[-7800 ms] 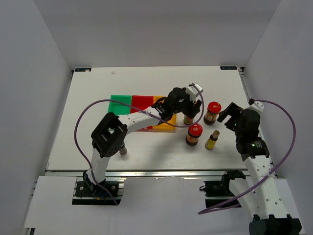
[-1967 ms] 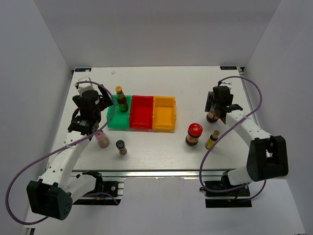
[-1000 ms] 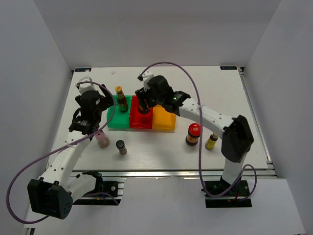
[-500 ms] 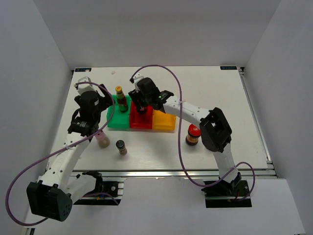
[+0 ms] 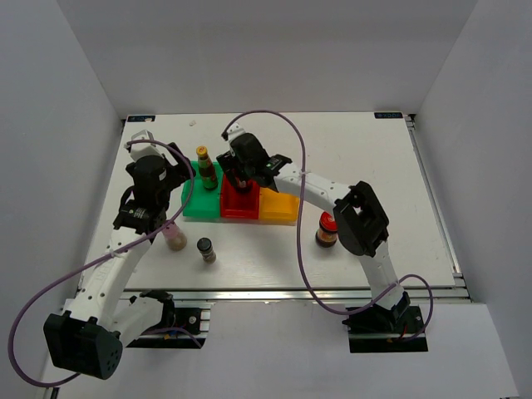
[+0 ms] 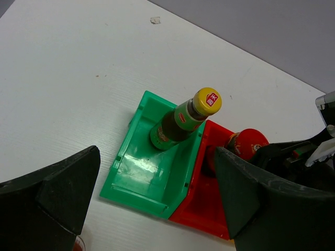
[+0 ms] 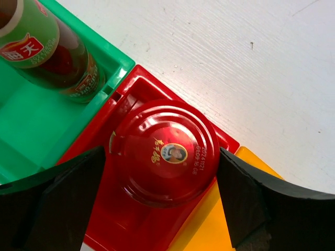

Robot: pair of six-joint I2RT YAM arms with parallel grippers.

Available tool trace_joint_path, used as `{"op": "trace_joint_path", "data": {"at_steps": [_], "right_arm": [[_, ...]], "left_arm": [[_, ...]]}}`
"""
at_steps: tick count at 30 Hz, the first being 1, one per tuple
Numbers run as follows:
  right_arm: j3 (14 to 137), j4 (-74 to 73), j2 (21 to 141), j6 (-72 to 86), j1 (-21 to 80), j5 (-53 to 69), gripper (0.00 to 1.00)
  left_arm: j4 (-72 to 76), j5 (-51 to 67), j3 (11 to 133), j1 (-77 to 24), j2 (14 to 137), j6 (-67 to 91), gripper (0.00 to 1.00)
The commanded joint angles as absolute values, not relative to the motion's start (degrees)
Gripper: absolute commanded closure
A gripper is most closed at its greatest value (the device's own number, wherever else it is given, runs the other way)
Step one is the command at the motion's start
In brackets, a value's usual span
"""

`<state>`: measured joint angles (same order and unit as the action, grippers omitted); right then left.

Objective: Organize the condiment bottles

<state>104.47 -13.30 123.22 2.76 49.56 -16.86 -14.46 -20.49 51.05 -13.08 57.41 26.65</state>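
A squat red-lidded jar [image 7: 163, 151] stands at the back of the red bin [image 7: 131, 225]. My right gripper [image 7: 162, 157] is open and straddles its lid, fingers close on either side; from above the gripper [image 5: 241, 170] hides the jar. The tall dark yellow-capped bottle [image 6: 180, 117] stands in the green bin [image 6: 141, 178]. My left gripper [image 6: 155, 151] hangs open and empty to that bin's left, above the table. The pink shaker [image 5: 174, 238] and small dark shaker [image 5: 205, 249] stand in front of the bins. A second red-lidded jar [image 5: 327, 230] is half hidden by the right arm. The small yellow bottle is hidden.
The green bin [image 5: 195, 204], red bin [image 5: 237, 206] and orange bin [image 5: 278, 208] sit side by side mid-table. The right arm's elbow [image 5: 359, 218] reaches across the table's right half. White walls enclose the table on three sides.
The right gripper has moved far left and down over the back of the red bin and its jaws are about as wide open as before. The left arm has moved left and up, and its gripper has opened wider.
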Motion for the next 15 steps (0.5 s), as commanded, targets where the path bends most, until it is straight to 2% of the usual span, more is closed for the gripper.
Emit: {"op": "trace_joint_path", "data": {"at_steps": [1,10,12,15], "right_arm": [[106.4,-9.5,119.6,3.3,49.6,-18.6,0.11],[102.2,-10.6,110.6,2.9,49.6,-13.0,0.10],[98.8,-11.2,106.1,5.1,49.6,-14.6,0.11],[87.8,-13.1,97.7,10.2,49.6,-24.0,0.11]], "left_arm": [[-14.8,-19.8,51.4,-13.0,55.8,27.3,0.02],[-15.0,-19.0,51.3,-12.9,55.7,27.7,0.02],[-15.4,-18.8,51.2,-12.9,55.8,27.4,0.02],[-16.0,-19.7,51.0,-12.9,56.0,27.1,0.02]]}}
